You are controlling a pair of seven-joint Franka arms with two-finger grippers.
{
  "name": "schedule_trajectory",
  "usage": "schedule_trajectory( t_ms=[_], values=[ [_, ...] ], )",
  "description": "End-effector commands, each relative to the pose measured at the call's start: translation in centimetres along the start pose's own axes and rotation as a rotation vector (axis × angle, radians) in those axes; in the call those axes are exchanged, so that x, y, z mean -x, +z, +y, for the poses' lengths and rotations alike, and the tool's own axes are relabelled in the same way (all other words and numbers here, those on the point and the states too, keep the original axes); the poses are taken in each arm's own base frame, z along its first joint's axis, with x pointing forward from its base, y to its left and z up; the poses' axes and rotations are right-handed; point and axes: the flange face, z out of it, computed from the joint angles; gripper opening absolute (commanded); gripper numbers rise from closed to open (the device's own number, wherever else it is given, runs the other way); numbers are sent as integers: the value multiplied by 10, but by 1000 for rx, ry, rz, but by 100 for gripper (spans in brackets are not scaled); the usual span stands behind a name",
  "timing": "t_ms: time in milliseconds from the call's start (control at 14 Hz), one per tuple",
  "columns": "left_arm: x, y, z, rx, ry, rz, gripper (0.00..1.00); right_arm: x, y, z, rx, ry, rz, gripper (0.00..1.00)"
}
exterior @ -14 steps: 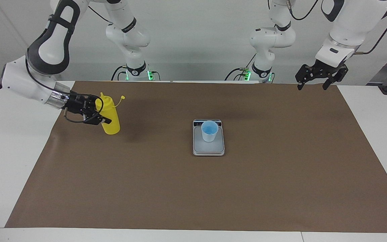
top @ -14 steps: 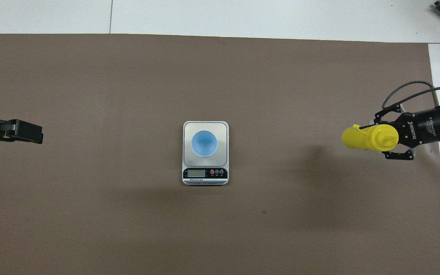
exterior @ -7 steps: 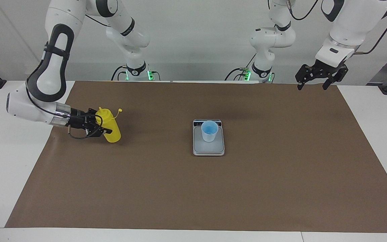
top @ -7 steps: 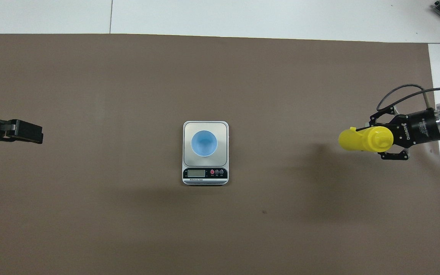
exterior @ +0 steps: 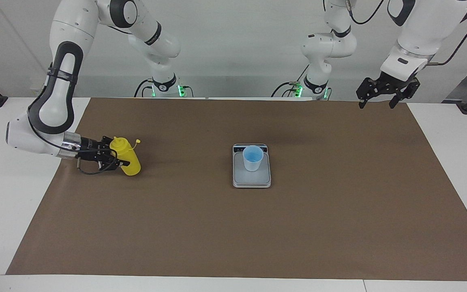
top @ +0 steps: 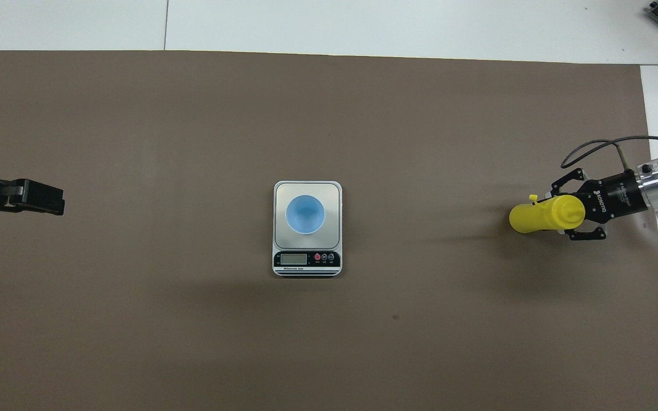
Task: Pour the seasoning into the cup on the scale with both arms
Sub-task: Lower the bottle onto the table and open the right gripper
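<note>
Right gripper (exterior: 114, 158): closed sideways on the seasoning bottle (exterior: 127, 159), fingers pinching its body just under the shoulder, toward the right arm's end of the table from the scale (exterior: 251, 177).
Bottle state: standing or nearly standing on the brown mat (exterior: 233, 227), tilting slightly, tethered cap (exterior: 137, 141) hanging open off the nozzle; I cannot tell whether its base is touching the mat.
Left gripper (exterior: 382, 98): waiting with fingers spread and holding nothing, over the mat's edge at the left arm's end, well apart from the scale.
Cup (exterior: 253, 157): sitting upright on the scale's plate, in the middle.
Handling judgement: bottle is looking light, soft-walled and smooth, so a hard squeeze is risking an early squirt; mid-body hold is suiting it.
Cup judgement: looking light and easy to tip.
</note>
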Motion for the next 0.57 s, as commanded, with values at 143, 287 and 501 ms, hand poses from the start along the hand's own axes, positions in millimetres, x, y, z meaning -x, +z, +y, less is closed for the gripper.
schedule_trajectory(
  t_ms=[143, 287, 501],
  values=[
    [9, -3, -1, -4, -13, -2, 100, -2, -18, 8, -13, 16, 45, 74],
    [9, -3, -2, -4, -14, -2, 100, -2, -28, 7, -44, 15, 80, 81],
    [9, -3, -1, -4, -13, -2, 100, -2, -47, 13, -77, -3, 126, 97]
  ],
)
